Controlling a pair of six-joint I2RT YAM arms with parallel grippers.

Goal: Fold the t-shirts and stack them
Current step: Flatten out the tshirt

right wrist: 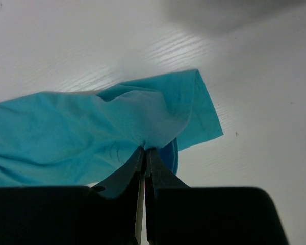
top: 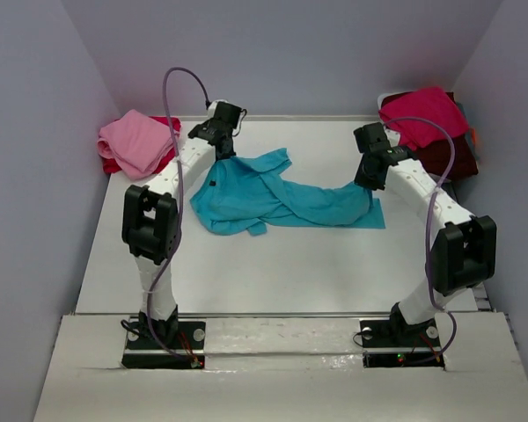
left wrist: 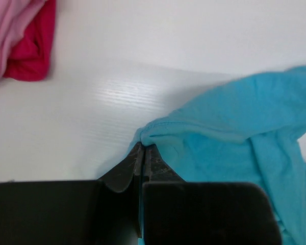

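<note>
The turquoise shirt (top: 277, 198) lay crumpled at the middle of the table (top: 273, 281), far half, a rumpled band running from 10 o'clock to 3 o'clock. The left gripper (left wrist: 144, 152) was pinched tight on an edge of the cloth at the band's 10 o'clock end. The right gripper (right wrist: 144, 152) was likewise clamped on a bunched fold at the 3 o'clock end, beside a flat hemmed flap that may have been a sleeve. Between the two grips the cloth sagged in wrinkles and rested on the table.

At the table's 10 o'clock corner a pink shirt (top: 136, 141) sat on a red shirt (top: 169, 125). At 2 o'clock a crimson shirt (top: 427, 112) lay heaped on a maroon shirt (top: 447, 156).

The step in hand looked to be the spreading of the turquoise shirt, not yet any fold: both ends were taken, but the body was twisted and doubled over itself. The next move probably called for the arms to lift and draw apart together, toward 9 and 3 o'clock, until the cloth hung taut. It could then be laid flat near 6 o'clock. Uneven pulling might tug the thin edge out of either pinch.
</note>
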